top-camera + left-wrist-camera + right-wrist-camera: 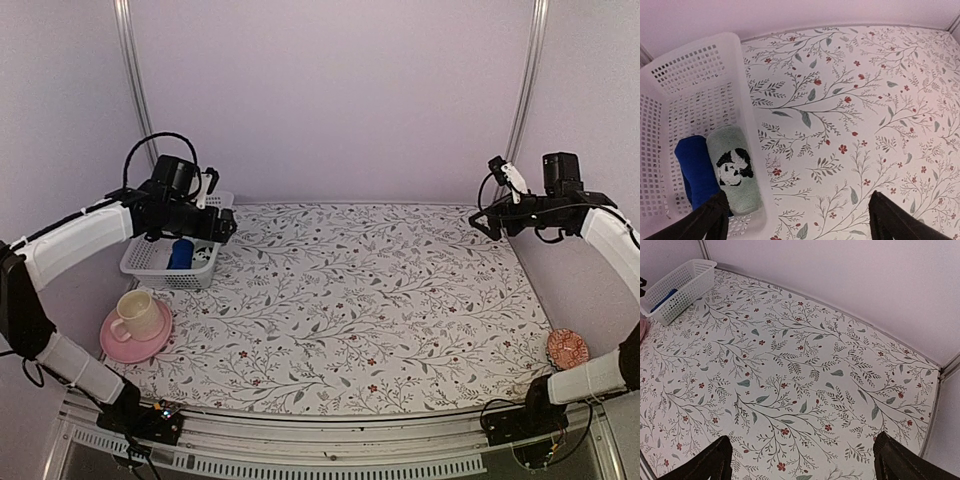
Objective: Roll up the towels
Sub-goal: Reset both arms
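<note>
Blue towel (695, 172) and sage-green towel (735, 150) lie rolled in the basket (700, 65); left tool (798, 197), agape and empty like right tool (802, 440), should rise straight, avoiding the rim.

My left gripper (797, 200) has matt black fingers (707, 220). I see a smooth, perforated white plastic basket (700, 75), a nappy cloth blue towel (695, 170) and sage-green towel (735, 140), a matt floral tablecloth (850, 125), and a glossy cup (140, 315) and saucer (125, 347).
</note>
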You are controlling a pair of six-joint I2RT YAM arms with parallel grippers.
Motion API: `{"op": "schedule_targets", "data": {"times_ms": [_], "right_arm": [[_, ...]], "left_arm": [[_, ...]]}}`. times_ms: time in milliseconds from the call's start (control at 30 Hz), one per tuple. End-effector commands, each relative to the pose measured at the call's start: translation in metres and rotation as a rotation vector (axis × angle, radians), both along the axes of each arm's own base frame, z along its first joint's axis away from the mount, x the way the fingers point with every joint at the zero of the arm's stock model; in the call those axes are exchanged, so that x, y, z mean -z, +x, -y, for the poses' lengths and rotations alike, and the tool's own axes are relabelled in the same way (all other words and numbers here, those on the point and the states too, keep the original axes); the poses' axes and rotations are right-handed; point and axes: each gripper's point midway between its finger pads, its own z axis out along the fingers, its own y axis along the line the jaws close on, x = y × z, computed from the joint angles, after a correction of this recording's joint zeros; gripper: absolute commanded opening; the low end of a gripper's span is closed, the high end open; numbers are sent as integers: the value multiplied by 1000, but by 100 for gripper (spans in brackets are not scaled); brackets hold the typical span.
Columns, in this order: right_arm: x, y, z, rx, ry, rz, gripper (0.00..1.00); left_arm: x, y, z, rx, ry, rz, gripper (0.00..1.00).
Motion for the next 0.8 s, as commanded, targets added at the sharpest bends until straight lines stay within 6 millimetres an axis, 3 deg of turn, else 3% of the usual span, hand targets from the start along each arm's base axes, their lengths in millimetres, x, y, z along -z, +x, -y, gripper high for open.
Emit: {"op": "schedule_targets", "data": {"times_ms": [0, 67, 167, 267, 400, 567, 767], "right_arm": [[-10, -12, 24, 165, -39, 100, 99], [-19, -21, 31, 216, -37, 146, 99], [-21, -32, 34, 237, -40, 180, 99], [-24, -43, 37, 254, -39, 219, 99], [-26, -55, 39, 258, -52, 260, 99], [-11, -72, 36, 239, -43, 273, 99], [-2, -78, 40, 261, -55, 274, 99]], "left_arm": [[-27, -20, 27, 23, 19, 129, 97], [-35, -36, 43, 59, 26, 162, 97], [-47, -56, 47, 59, 8, 196, 97], [-56, -76, 38, 24, -60, 238, 97], [-51, -99, 27, -8, -135, 304, 97], [-32, -105, 19, -49, -83, 303, 97], [-26, -106, 22, -79, -75, 353, 97]]}}
